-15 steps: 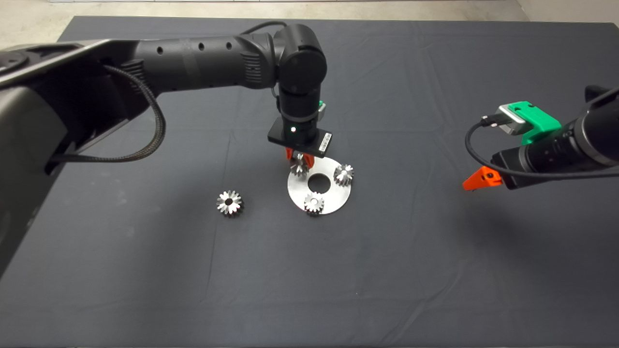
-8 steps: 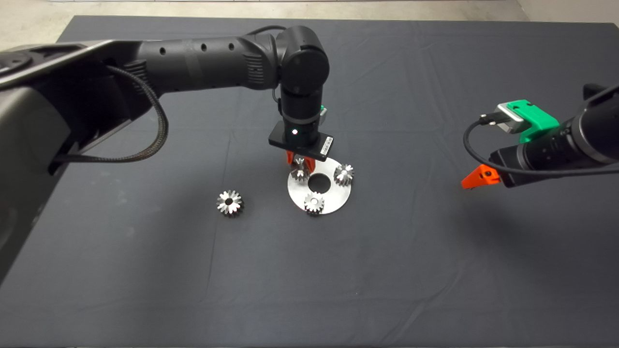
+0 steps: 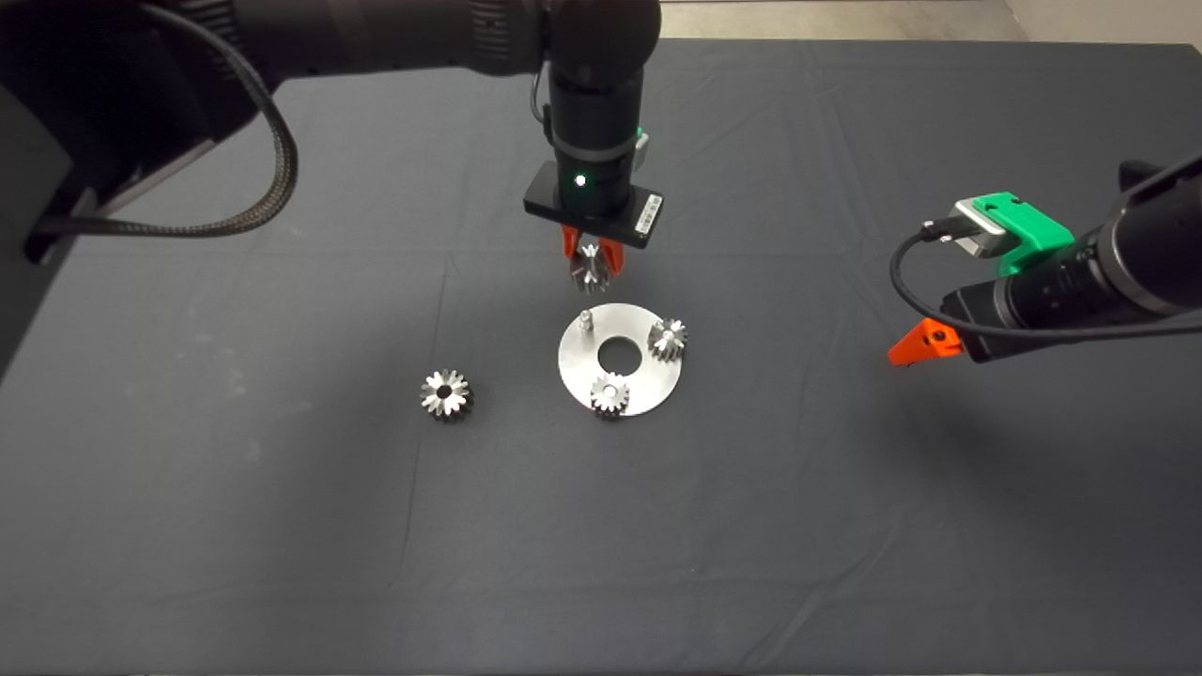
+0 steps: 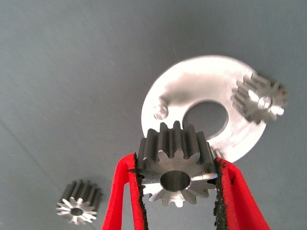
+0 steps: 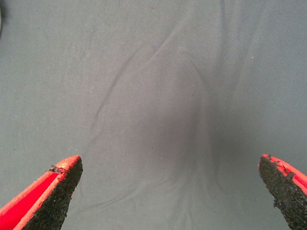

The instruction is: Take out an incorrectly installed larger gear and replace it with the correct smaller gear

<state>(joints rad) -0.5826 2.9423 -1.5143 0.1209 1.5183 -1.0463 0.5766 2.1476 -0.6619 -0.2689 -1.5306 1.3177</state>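
Observation:
My left gripper [image 3: 590, 261] hangs above the far edge of the round steel plate [image 3: 643, 380], shut on a smaller gear [image 3: 590, 270]. In the left wrist view that smaller gear [image 4: 175, 168] sits squeezed between the two red fingers [image 4: 125, 191], bore facing the camera. Below it a bare peg [image 3: 585, 319] stands on the plate. The larger gear [image 3: 446, 394], the widest one, lies on the mat left of the plate, apart from both grippers. My right gripper [image 3: 916, 345] hovers open over bare mat at the right, holding nothing.
Two more small gears [image 3: 668, 338] [image 3: 609, 394] sit on the plate, around its centre hole [image 3: 620, 354]. The left arm reaches across the upper left of the mat. Pale floor [image 3: 845, 19] runs beyond the mat's far edge.
The left gripper, low at the plate's peg before, has risen with the smaller gear, and the peg now shows bare. The right gripper drifted slightly left.

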